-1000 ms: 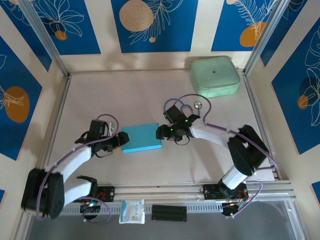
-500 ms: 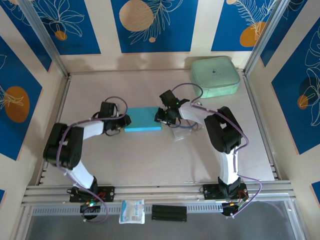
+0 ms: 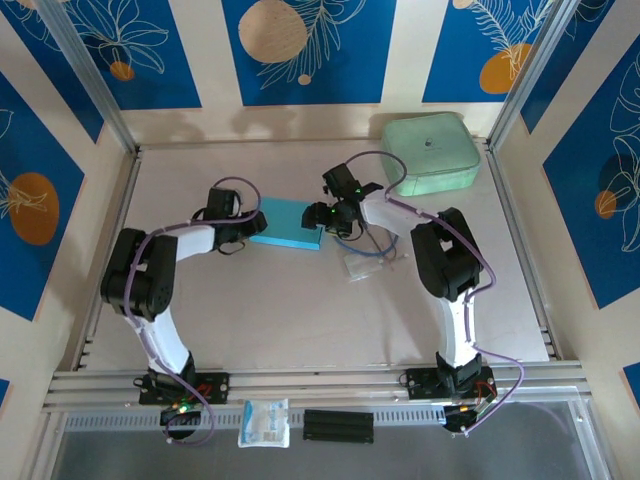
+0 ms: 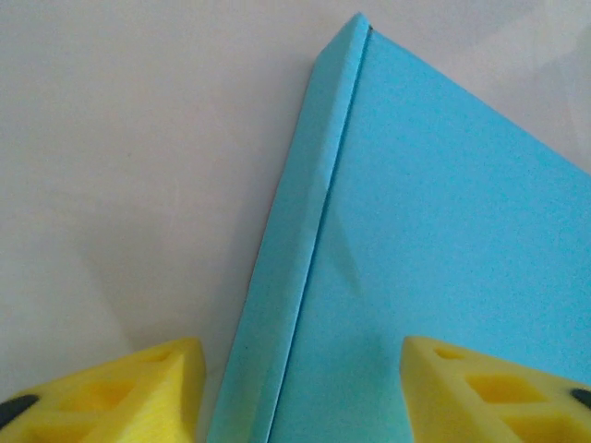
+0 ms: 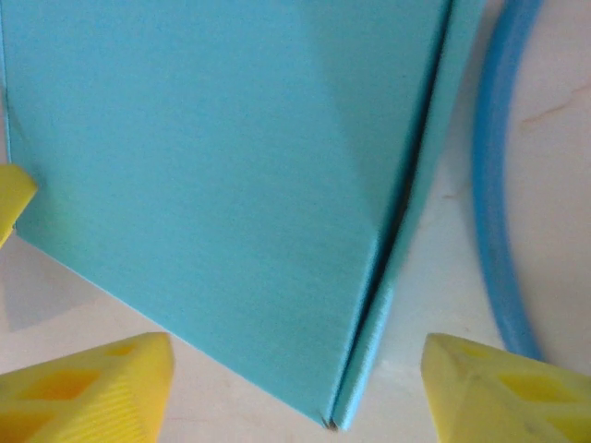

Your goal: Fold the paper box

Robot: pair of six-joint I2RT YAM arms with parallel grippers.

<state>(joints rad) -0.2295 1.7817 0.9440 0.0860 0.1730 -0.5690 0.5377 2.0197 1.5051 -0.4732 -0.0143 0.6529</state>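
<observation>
Left gripper (image 4: pixel 300 401): jaws standing apart, straddling side wall of paper box (image 4: pixel 443 231), one finger over table (image 3: pixel 300 320), other over top face, clamping nothing.
Right gripper (image 5: pixel 295 392): jaws also standing apart, hovering over seam at opposite end.
Box lying flat, folded, far-middle of table between both grippers.
Judging it thin card: light, sliding easily, denting under hard pinch. Gripping folded side edges looking safest, not lid middle.
Right seam gaping slightly, likely springing open.
Bare table lying open nearside. Green case (image 3: pixel 430 152) sitting well apart. Clear wrapper (image 3: pixel 365 268) lying near right arm.
</observation>
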